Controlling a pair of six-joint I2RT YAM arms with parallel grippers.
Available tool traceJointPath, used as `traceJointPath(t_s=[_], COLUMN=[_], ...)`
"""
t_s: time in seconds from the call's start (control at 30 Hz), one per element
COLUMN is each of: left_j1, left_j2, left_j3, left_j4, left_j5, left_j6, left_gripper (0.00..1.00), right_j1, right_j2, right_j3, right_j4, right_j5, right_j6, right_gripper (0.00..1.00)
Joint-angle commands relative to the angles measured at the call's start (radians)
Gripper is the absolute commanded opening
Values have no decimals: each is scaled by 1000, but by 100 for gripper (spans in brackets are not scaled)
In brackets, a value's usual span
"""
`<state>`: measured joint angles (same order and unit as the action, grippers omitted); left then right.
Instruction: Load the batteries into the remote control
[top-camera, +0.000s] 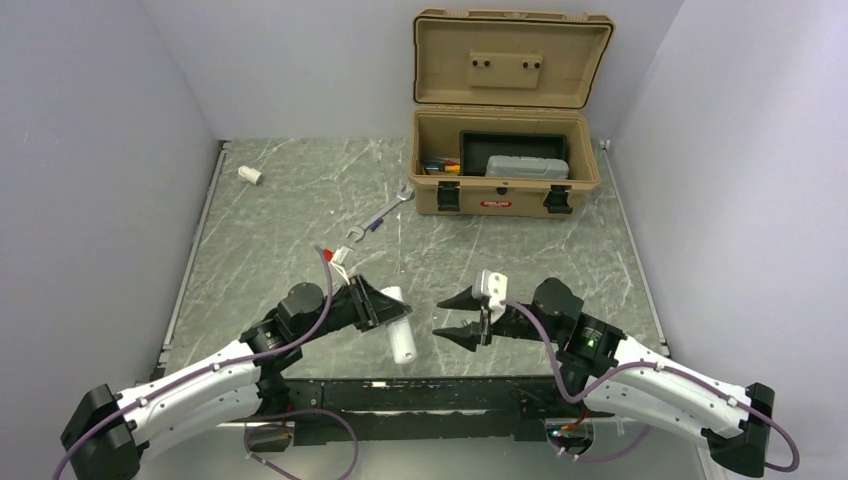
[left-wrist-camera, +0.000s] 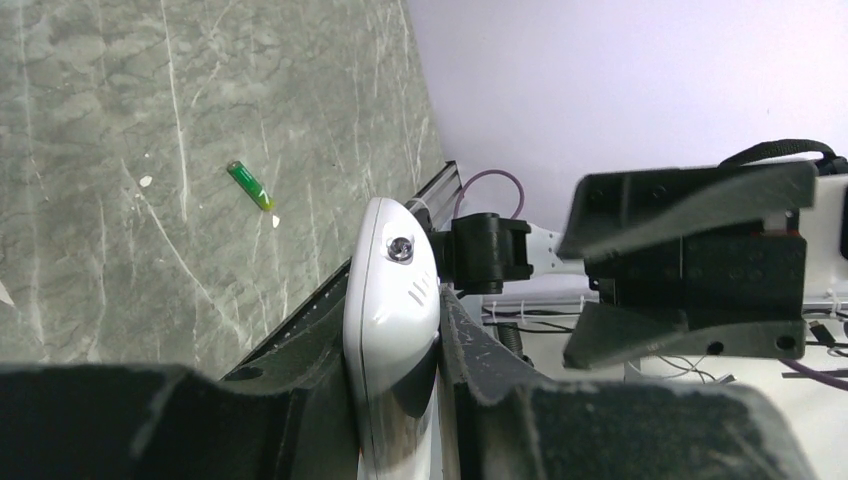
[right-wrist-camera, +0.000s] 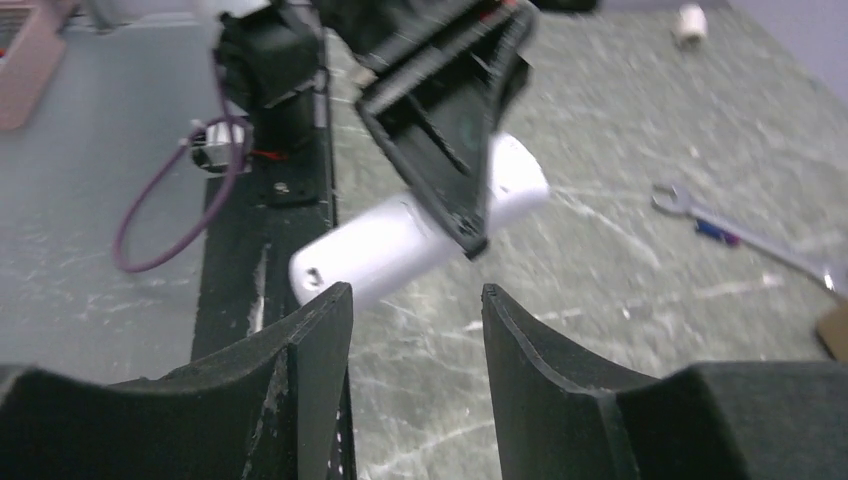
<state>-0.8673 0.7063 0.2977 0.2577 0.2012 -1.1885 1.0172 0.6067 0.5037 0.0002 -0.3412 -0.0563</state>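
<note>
White remote control (top-camera: 400, 330) sits clamped in the left gripper (top-camera: 388, 308) at the desk's (top-camera: 280, 200) near edge; the right gripper (top-camera: 440, 317) gapes empty. Hold steady while bringing the right gripper to the remote.

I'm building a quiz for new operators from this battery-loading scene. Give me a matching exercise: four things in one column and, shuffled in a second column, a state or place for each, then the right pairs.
Column 1
1. remote control
2. battery
3. wrench
4. tan case

Column 2
A. lid raised, at the far side of the table
B. green, lying loose on the table
C. clamped in the left gripper
D. silver, lying flat in front of the case

Pairs: 1-C, 2-B, 3-D, 4-A
</note>
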Motion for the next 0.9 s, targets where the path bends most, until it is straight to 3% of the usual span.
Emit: traceJointPath(t_s=[0.0,0.2,0.4,0.87], left_j1=[-3,-4,-4,-3], left_j2=[24,67,93,88], left_j3=[50,45,58,39], left_j4=[108,180,200,221], left_j5=[48,78,93,102], left_j6=[25,22,23,14], left_gripper=[0,0,0,0], right_j1=[37,138,278,303], right_j2=[-25,2,97,159], right_j3=[-16,-10,34,49], right_j4=[125,83,23,68], right_j5=[-198,-228,-55,28], right_j6=[-164,-265,-385,-432], right_gripper=[52,49,47,38])
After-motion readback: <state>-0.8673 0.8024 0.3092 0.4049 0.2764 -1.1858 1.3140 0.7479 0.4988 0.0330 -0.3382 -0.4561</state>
